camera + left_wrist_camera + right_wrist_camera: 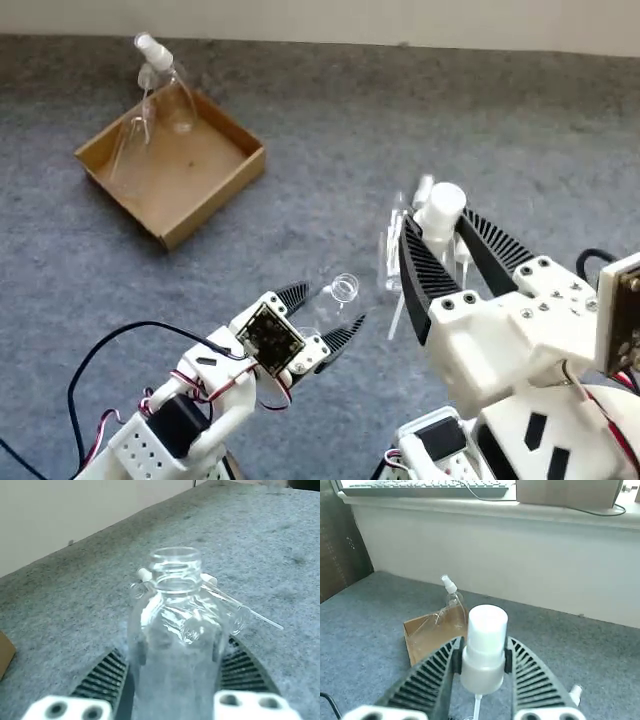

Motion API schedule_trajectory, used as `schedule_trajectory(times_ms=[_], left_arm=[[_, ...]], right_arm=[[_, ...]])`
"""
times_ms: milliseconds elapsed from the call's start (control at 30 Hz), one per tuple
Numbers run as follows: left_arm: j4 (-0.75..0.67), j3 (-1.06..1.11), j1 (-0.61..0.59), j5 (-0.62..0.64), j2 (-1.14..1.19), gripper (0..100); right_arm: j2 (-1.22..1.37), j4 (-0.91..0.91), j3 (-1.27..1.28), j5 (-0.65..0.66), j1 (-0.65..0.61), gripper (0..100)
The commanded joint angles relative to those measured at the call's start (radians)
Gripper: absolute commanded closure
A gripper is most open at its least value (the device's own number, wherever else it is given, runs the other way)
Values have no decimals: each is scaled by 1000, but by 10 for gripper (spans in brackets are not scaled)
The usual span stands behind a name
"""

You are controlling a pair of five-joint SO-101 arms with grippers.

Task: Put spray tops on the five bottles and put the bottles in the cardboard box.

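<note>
Now left fingers (pixel 100 677) tight around clear open-necked plastic bottle (pixel 175 645), right fingers (pixel 432 672) tight around white spray top (pixel 484 645).

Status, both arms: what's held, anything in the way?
Left gripper shut on uncapped bottle. Right gripper shut on spray top. Clutter: loose bottles and tops close by.

Grey felt covers the table (pixel 350 150). Beyond its far edge, a pale ledge (pixel 545 512) carries a keyboard (pixel 420 487) and a brown carton (pixel 567 492), cable (pixel 485 500) trailing between.
</note>
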Motion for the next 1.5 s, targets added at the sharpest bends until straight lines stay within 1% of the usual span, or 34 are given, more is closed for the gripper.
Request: schedule_trajectory(times_ms=[0, 167, 233, 367, 500, 767, 967, 1100, 1467], left_arm=[[-20, 19, 18, 2, -13, 933], [-20, 19, 18, 2, -13, 933], [-20, 19, 18, 2, -13, 933], [-20, 19, 18, 2, -13, 933], [-20, 19, 18, 2, -13, 933], [-20, 19, 16, 2, -13, 933], [-20, 19, 12, 2, -13, 933], [-18, 19, 15, 2, -13, 933], [-18, 19, 15, 2, -13, 933]], right_arm=[[-76, -162, 189, -11, -12, 925], [-197, -407, 486, -11, -8, 925], [-240, -479, 585, -11, -8, 925], [-297, -584, 730, -11, -8, 925], [-321, -639, 800, -11, -8, 925], [-325, -657, 797, -9, -7, 925], [-325, -562, 664, -11, -7, 925], [-325, -558, 630, -11, -10, 925], [-326, -555, 653, -11, -12, 925]])
